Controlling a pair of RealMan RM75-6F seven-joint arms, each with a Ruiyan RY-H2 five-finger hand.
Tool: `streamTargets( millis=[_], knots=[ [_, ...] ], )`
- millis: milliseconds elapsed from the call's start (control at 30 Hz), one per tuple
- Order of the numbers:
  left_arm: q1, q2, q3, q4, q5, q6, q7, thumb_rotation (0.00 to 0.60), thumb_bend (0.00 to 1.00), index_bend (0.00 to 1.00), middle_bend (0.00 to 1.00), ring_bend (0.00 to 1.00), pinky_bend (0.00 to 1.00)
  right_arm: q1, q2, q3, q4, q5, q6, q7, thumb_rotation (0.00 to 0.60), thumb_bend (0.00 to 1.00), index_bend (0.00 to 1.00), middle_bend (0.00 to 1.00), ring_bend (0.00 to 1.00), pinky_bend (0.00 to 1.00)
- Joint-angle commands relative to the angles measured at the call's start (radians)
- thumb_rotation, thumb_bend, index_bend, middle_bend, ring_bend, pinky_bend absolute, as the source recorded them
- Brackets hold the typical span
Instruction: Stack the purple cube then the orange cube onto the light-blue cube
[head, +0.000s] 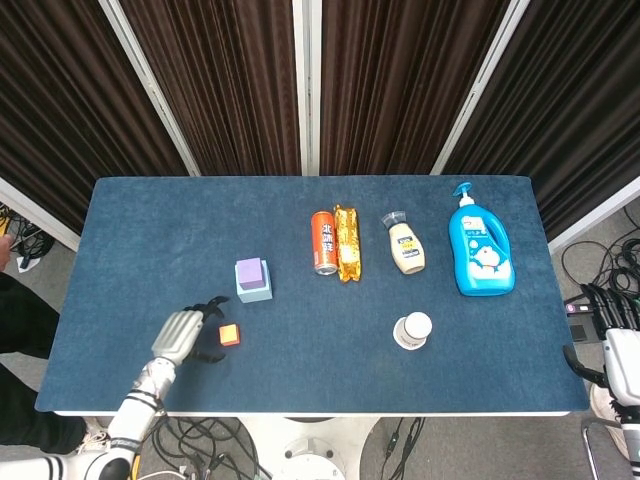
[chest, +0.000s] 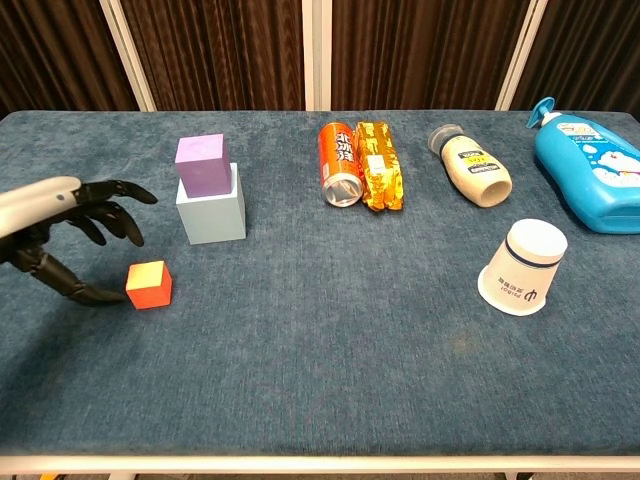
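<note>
The purple cube (head: 248, 271) (chest: 202, 164) rests on top of the light-blue cube (head: 256, 290) (chest: 211, 215) at the table's left middle. The orange cube (head: 230, 335) (chest: 149, 284) lies on the cloth nearer the front edge. My left hand (head: 185, 331) (chest: 70, 225) hovers just left of the orange cube with its fingers spread and nothing in them; the thumb tip is close to the cube's left side. My right hand is visible off the table at the right edge of the head view.
An orange can (head: 323, 242) and a gold snack packet (head: 346, 243) lie mid-table. A cream bottle (head: 405, 244) lies on its side, and a blue pump bottle (head: 478, 245) lies at the right. An upturned paper cup (head: 413, 329) stands front right on the blue table (head: 330, 360).
</note>
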Motion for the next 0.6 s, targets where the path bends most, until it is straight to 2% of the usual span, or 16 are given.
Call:
streamTargets(
  millis=[33,600],
  knots=[
    [0.006,-0.062,-0.015,0.069,0.016,0.018,0.014,0.6,0.12,0.23,0.47,0.31,0.32,0.001,-0.001,0.0,0.0,0.001,-0.002,-0.003,0.6,0.23,0.04,0.07,0.0,0.0],
    [0.033,-0.151,-0.03,0.188,0.023,0.007,-0.002,0.6,0.21,0.29,0.55,0.36,0.35,0.003,-0.004,0.001,0.001,0.007,-0.004,-0.002,0.6,0.23,0.04,0.07,0.0,0.0]
  ],
)
